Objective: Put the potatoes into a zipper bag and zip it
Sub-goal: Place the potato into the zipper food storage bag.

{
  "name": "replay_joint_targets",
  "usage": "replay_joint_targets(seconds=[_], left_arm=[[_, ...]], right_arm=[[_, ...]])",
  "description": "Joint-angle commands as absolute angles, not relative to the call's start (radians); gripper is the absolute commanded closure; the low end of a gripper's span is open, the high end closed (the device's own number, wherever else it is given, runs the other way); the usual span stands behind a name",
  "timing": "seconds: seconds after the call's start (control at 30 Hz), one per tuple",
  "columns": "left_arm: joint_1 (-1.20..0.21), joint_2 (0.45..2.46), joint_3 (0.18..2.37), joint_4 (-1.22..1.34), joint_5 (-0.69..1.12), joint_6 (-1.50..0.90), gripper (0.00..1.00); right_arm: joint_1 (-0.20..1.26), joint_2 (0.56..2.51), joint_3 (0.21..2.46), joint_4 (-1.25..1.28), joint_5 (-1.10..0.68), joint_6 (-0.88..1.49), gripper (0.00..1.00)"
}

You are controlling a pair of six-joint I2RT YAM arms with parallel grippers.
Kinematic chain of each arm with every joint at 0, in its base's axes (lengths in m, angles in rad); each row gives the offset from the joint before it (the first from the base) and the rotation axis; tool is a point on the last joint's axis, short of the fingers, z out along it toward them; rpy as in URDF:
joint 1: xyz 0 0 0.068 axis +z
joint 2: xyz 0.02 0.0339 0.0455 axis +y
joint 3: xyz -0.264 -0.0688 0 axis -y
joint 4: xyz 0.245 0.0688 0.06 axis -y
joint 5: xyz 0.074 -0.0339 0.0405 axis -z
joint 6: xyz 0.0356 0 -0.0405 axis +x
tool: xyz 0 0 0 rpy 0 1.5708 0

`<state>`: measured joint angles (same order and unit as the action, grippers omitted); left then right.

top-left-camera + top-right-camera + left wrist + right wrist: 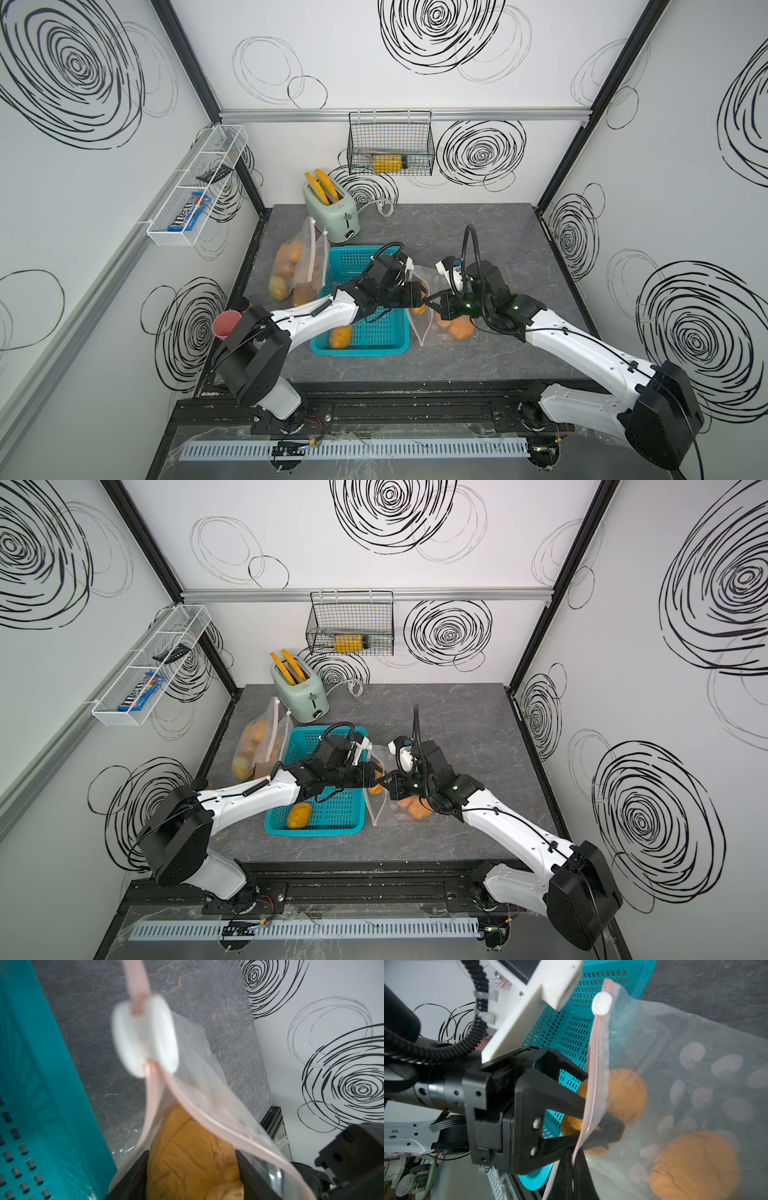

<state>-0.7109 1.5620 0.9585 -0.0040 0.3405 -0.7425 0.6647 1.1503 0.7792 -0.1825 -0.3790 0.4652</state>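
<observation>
Potatoes first: one potato (193, 1159) is held between the left jaws, which stand wide around it. Their tips are already past the pink zip strip (593, 1064) and inside the mouth of the zipper bag (695, 1043). More potatoes (693, 1165) lie deeper in the bag, beyond the left jaw tips. The right jaws are pinched tight on the strip just beside the left jaws, holding the mouth up and open. The white slider (602, 1003) sits at the strip's far end, away from both.

The risks, as I judge them:
- **Film slipping:** the thin film is held at a single pinch point. If it slips from the right jaws, the mouth would sag shut onto the left fingers.
- **Potato rolling out:** let go too near the lip, the potato may roll back onto the desk (478, 232) or against the teal basket (357, 351) just beside the bag.
- **Snagging the strip:** backing the wide left jaws out could catch the strip, drag the bag and tip the loose potatoes toward the mouth.

A further potato (341, 336) lies in the basket behind the left jaws, so the mouth will be needed open for another load before any zipping.
</observation>
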Motion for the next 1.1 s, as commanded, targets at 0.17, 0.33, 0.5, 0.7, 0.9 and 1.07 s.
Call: replay_joint_targets(seconds=[0.17,0.33,0.5,0.7,0.9,1.07], left_arm=[[-0.737,1.536,1.022,-0.038,0.328,-0.753,0.26],[-0.741,1.516,1.041,-0.083,0.316,-0.735,0.24],[-0.741,1.467,1.040,-0.119,0.290,-0.718,0.24],[-0.740,1.370,1.036,-0.192,0.246,-0.675,0.23],[-0.734,1.241,1.017,-0.306,0.126,-0.610,0.23],[-0.683,1.151,0.970,-0.415,0.025,-0.570,0.22]], right_arm=[[0.674,1.132,0.811,-0.156,-0.379,0.465,1.00],[0.673,1.128,0.814,-0.156,-0.382,0.460,1.00],[0.673,1.120,0.816,-0.161,-0.385,0.454,1.00],[0.666,1.113,0.812,-0.162,-0.383,0.445,1.00],[0.657,1.108,0.806,-0.154,-0.389,0.443,1.00],[0.657,1.096,0.805,-0.154,-0.393,0.433,1.00]])
